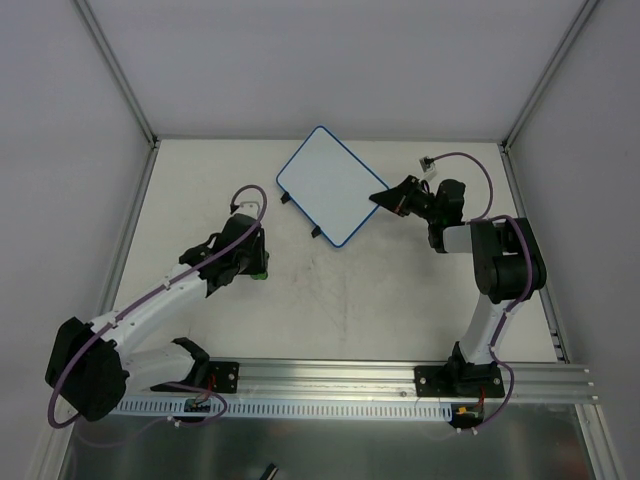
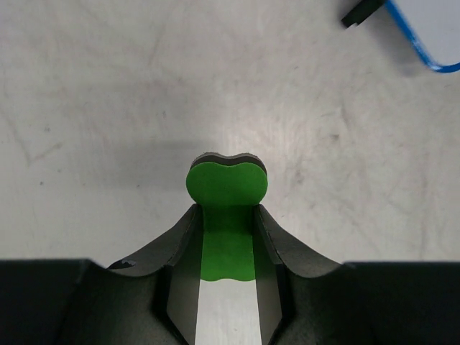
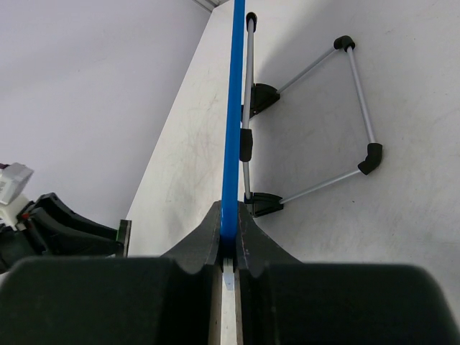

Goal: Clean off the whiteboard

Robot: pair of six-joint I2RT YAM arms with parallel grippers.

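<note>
The whiteboard, white with a thin blue rim, sits at the back middle of the table, turned at an angle. Its face looks blank in the top view; I see no pen lines. My right gripper is shut on its right edge; in the right wrist view the blue rim runs edge-on between the fingers of that gripper. My left gripper is shut on a small green eraser with a dark underside, just above the table, left of and nearer than the board. A board corner shows at the upper right of the left wrist view.
The board's wire stand with black joints folds out behind it onto the table. Two black feet stick out along the board's near-left edge. White walls enclose the table on three sides. A metal rail runs along the front.
</note>
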